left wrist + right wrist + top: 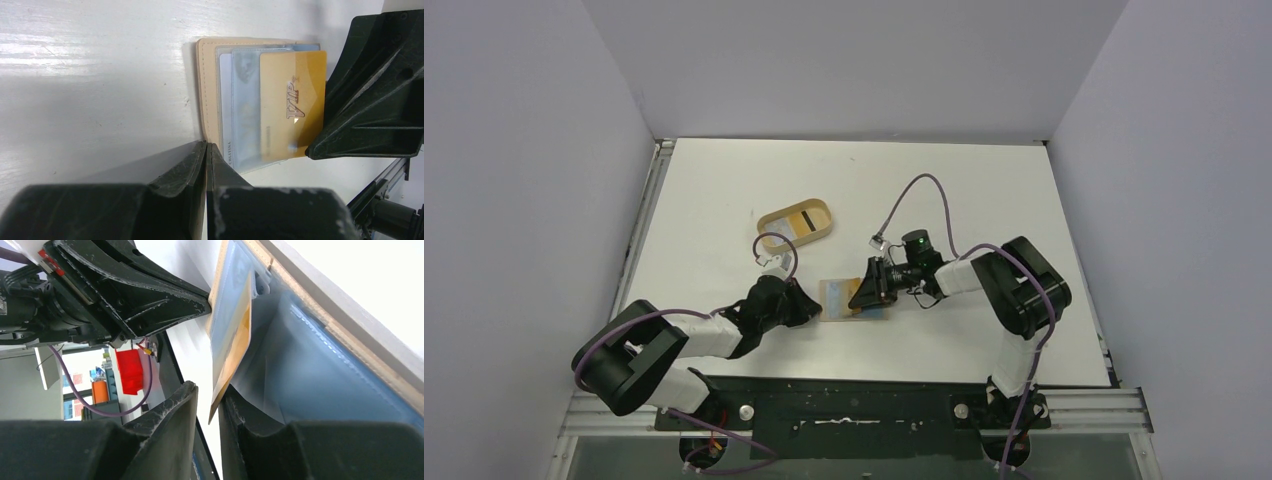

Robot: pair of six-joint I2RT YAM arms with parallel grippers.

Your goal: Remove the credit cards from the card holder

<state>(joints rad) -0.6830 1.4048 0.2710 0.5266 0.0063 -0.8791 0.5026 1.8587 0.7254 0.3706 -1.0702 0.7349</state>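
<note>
The tan card holder [836, 302] lies open on the table between my two grippers. In the left wrist view the card holder [209, 85] shows clear sleeves with light blue credit cards [245, 110] and a gold VIP card [292, 100] sticking out toward the right arm. My left gripper [206, 146] is shut on the card holder's left tan edge; it also shows in the top view [809, 308]. My right gripper [207, 392] is open, its fingers on either side of the gold card's corner [227, 375]; it also shows in the top view [864, 290].
An oval tan tray [822, 232] with a white-and-yellow item in it stands behind the card holder, left of centre. The table's near edge rail [854, 405] runs in front of both grippers. Purple cables loop over each arm.
</note>
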